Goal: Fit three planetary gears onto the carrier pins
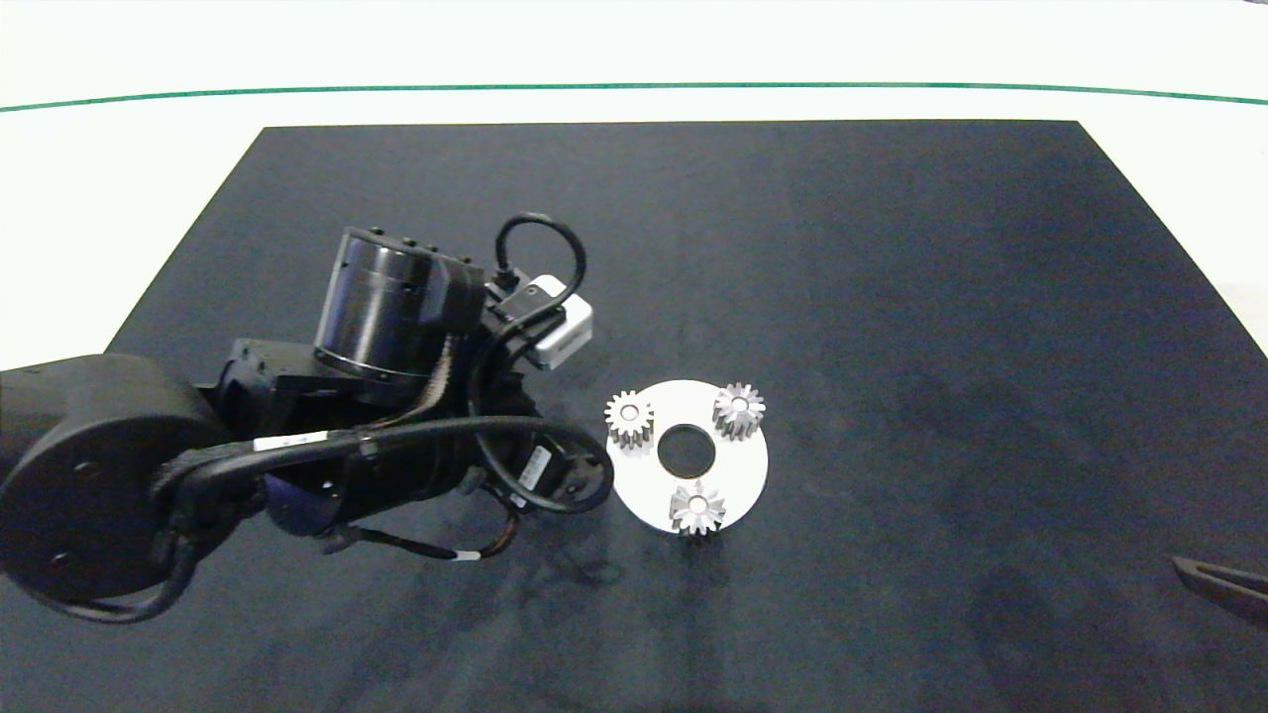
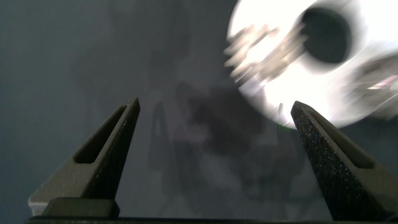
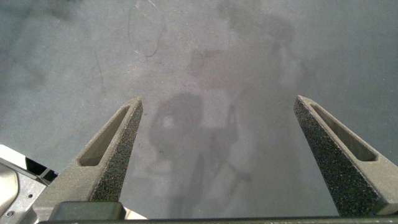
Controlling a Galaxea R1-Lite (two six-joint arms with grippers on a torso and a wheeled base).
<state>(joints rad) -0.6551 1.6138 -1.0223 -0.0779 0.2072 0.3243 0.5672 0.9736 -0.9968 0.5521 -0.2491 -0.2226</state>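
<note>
Black mat [image 1: 892, 297] is covering most of the pale table [image 1: 99, 198], which is carrying a thin green line [image 1: 634, 87] along its far side. Left arm [image 1: 297, 426] is reaching in over the mat, its bulk hiding the left gripper [image 2: 214, 134] from above; the wrist view is showing those fingers spread wide and holding nothing, hovering just beside the white disc [image 1: 738, 470]. The disc, flat and round with a large centre hole, is lying near the mat's middle. Three planetary gears [image 1: 739, 410], small, silver-grey and toothed, are sitting in a triangle on the carrier pins [image 1: 697, 506], whose white tops are showing only through the bores. In the left wrist view the disc and gears are appearing blurred. Right gripper [image 3: 217, 130] is hovering over the mat's near right corner, only a dark tip showing from above, fingers wide apart and empty. A small label on the left arm's cable is unreadable
</note>
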